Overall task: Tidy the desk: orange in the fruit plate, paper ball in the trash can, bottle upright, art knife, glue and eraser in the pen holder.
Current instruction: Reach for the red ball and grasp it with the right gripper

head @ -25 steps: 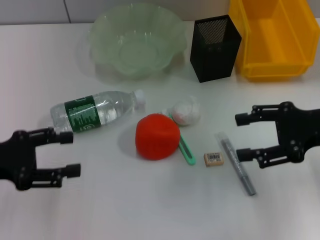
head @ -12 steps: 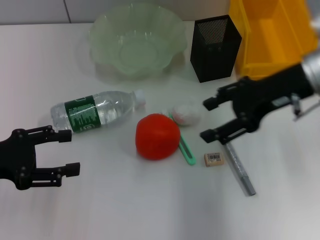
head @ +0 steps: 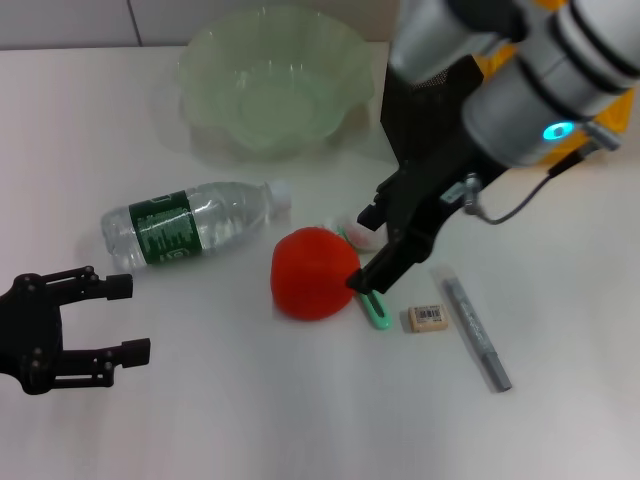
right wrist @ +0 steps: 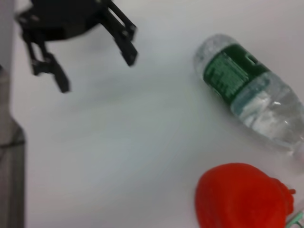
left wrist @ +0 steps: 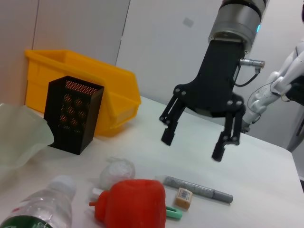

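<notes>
The orange lies mid-desk, also in the left wrist view and right wrist view. My right gripper is open and hovers just right of it, over the paper ball, which it mostly hides in the head view. The gripper also shows in the left wrist view, above the desk. The mint-green art knife, eraser and grey glue lie below-right of the orange. The bottle lies on its side to the left. My left gripper is open and empty at the near left.
The pale green fruit plate stands at the back. The black pen holder and yellow trash can stand at the back right, mostly hidden behind my right arm in the head view. The desk is bare near the front.
My right gripper has swung left from beside the glue to over the paper ball, next to the orange, still open. My left gripper has drifted slightly nearer the front edge.
</notes>
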{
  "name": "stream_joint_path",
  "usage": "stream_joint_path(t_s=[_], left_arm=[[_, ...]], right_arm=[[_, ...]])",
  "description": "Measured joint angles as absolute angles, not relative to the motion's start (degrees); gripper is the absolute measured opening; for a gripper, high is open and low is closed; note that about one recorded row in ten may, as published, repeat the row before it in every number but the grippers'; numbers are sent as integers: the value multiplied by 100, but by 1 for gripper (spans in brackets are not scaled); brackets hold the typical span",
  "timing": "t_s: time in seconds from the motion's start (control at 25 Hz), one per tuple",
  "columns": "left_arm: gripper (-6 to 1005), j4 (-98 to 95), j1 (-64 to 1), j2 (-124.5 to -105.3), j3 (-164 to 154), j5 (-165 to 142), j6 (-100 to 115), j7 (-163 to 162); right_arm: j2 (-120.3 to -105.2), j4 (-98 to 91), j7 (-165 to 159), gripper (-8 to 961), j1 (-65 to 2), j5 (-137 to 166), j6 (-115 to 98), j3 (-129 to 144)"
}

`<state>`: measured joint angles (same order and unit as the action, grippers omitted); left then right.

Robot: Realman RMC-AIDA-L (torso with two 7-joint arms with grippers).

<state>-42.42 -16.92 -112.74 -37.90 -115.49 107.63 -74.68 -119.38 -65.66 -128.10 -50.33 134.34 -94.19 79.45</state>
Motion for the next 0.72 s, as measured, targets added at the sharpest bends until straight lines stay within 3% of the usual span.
stream_joint_path(t_s=[0.72], left_arm=[[843, -4184, -1688, -11346, -3788, -11624, 10723, -7485]], right_arm=[[-11989, -6068, -13839, 677, -5135, 13493, -7332, 10305]])
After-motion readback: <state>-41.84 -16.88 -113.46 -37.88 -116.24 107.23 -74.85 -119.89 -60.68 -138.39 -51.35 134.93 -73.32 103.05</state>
